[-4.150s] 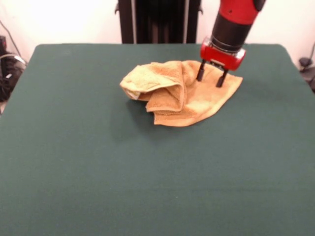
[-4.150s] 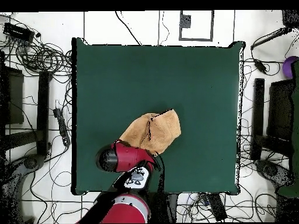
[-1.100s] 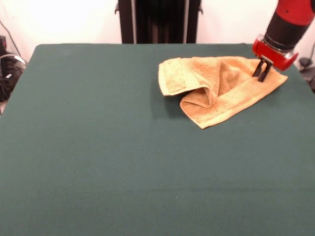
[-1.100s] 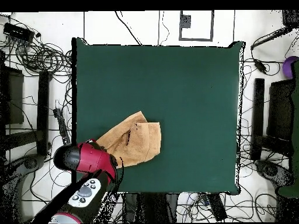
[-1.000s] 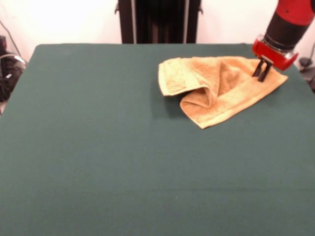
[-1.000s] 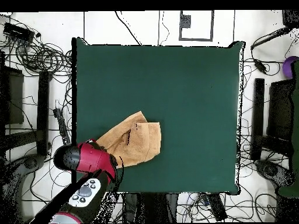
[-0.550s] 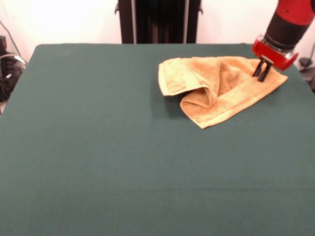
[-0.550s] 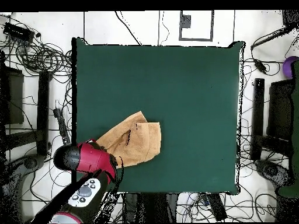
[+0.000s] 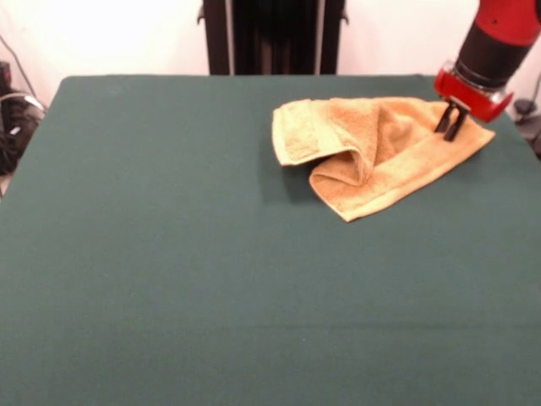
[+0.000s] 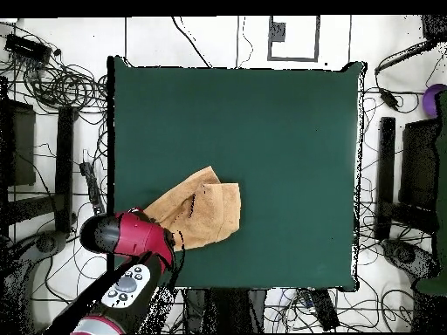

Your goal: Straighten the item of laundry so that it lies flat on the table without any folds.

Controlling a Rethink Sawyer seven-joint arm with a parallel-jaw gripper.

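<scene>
The table (image 9: 169,279) is a broad green surface, bare except at its far right corner in the front view. There the towel (image 9: 372,156) lies crumpled: its left part is doubled over itself in a thick roll, while the right part spreads flatter out to a corner close to the table's edge. In the overhead view the same towel (image 10: 196,209) sits near the lower left of the table (image 10: 288,122).

The red and black arm (image 9: 494,42) comes down over that right corner. Its fingers (image 9: 450,127) stand close together with their tips at the cloth, and they seem to be clenched on the towel's corner, though the pinch itself is too small to be sure of.

To do this step well, the held corner should be kept low and drawn steadily away from the rolled part, so that the folds are dragged open rather than lifted and dropped again. There is little table left on that side, so a pull towards the middle may serve better.

The arm covers the gripper from above, and what lies beneath the roll cannot be seen.
</scene>
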